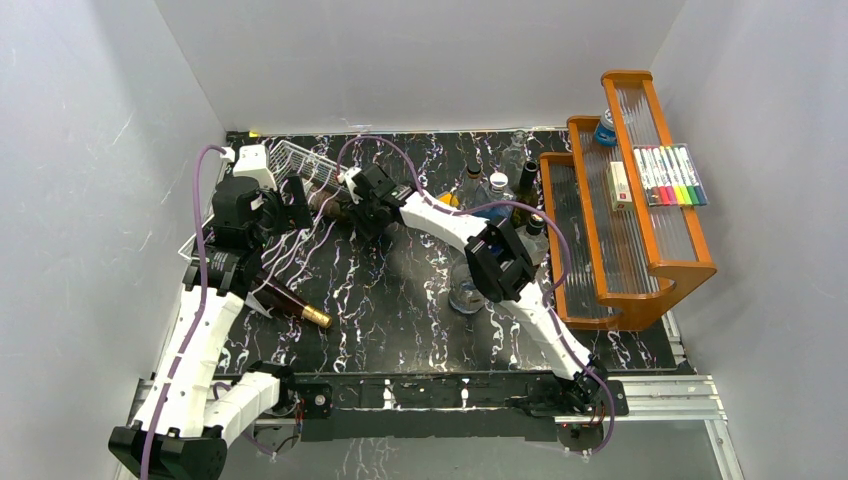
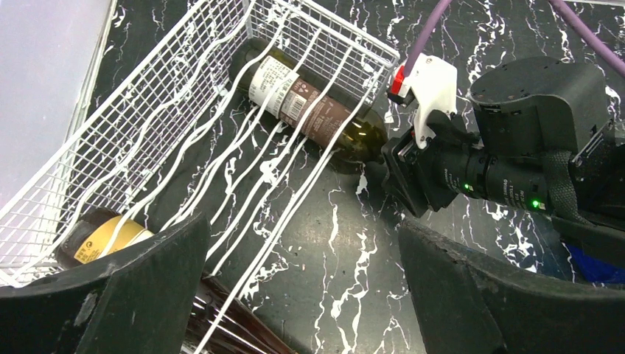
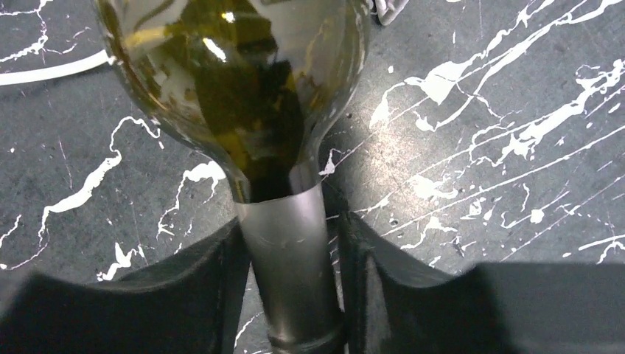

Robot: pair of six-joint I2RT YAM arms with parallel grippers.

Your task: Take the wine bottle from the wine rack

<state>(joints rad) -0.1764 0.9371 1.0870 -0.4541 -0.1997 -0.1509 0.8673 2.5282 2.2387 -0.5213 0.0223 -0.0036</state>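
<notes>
**Right claw (image 3: 290,258) clamped on the neck of the wine bottle (image 2: 309,110)**

Bottle lies on its side at the far end of the white wire rack (image 2: 147,103), neck poking out between my fingers (image 3: 199,302). My left claw (image 2: 302,280) hangs spread wide over the rack's near end.

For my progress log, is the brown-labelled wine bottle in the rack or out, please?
In: the wine bottle lies on its side inside the wine rack.

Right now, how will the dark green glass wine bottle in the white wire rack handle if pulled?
The dark green glass wine bottle is likely rigid but breakable. Its smooth neck may slip in the right gripper. Round, it probably rolls once free.
</notes>
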